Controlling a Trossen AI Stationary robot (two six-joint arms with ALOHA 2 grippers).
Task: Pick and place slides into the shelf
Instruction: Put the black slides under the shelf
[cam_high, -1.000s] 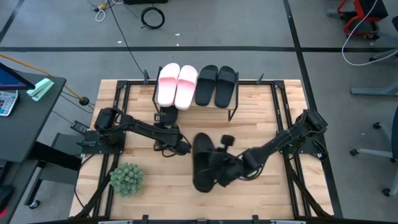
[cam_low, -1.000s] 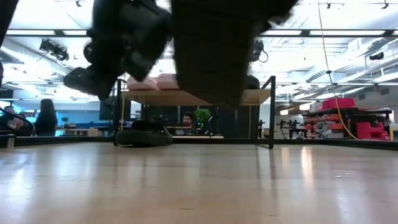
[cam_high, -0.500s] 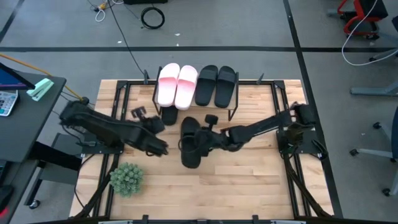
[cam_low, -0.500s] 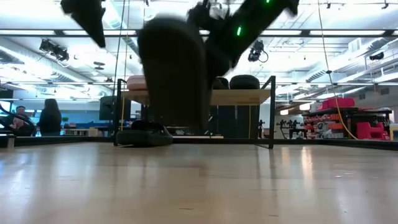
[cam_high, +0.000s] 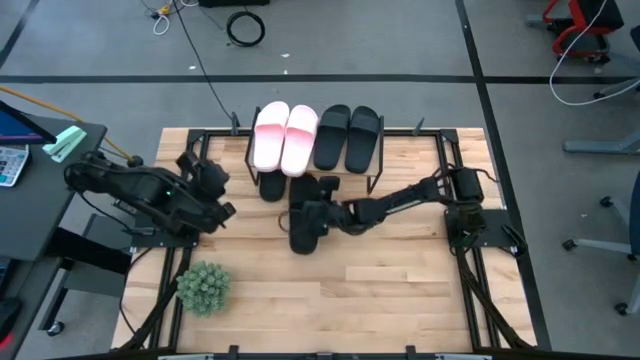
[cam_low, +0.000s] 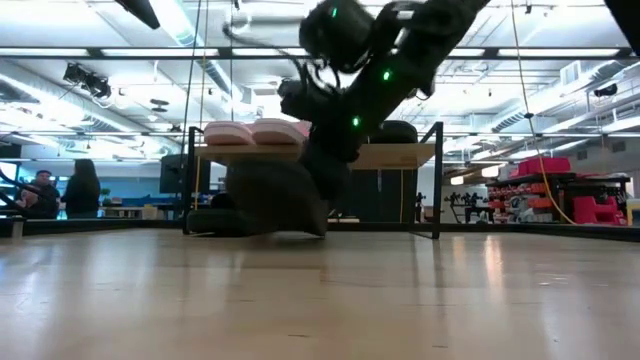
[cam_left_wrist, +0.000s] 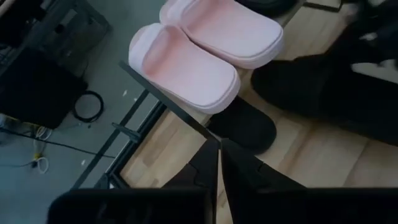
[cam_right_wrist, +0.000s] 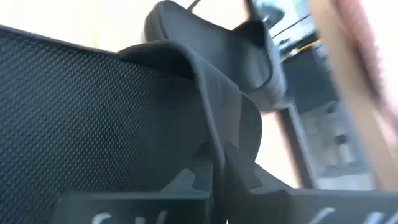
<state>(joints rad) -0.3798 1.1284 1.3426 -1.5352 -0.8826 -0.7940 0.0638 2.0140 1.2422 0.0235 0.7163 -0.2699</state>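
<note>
Two pale pink slides (cam_high: 286, 138) and two black slides (cam_high: 348, 137) lie side by side on the top plank of the shelf (cam_high: 375, 180). Another black slide (cam_high: 272, 186) lies on the table under the shelf's left end. My right gripper (cam_high: 322, 212) is shut on a sixth, black slide (cam_high: 308, 218) just in front of the shelf. In the low view this slide (cam_low: 275, 200) hangs down to about tabletop height. My left gripper (cam_high: 222, 205) is shut on nothing, raised over the table's left part, left of the shelf. My right gripper pinches the black slide's wide strap (cam_right_wrist: 214, 106) between its two fingers, coming from the table's right side. The slide hangs below the fingers with its lower edge (cam_low: 275, 232) at the tabletop; whether it touches the wood I cannot tell.
A small green plant (cam_high: 204, 287) stands near the table's near left corner. Black frame rails (cam_high: 455, 180) run along the table's sides. A desk (cam_high: 40, 150) stands left of the table. People sit in the room (cam_low: 75, 185) beyond.
My right gripper has carried the black slide from the table's near middle toward the far edge and somewhat left, and lowered it in front of the shelf. My left gripper has drawn back from the shelf's front toward the table's left edge and risen.
</note>
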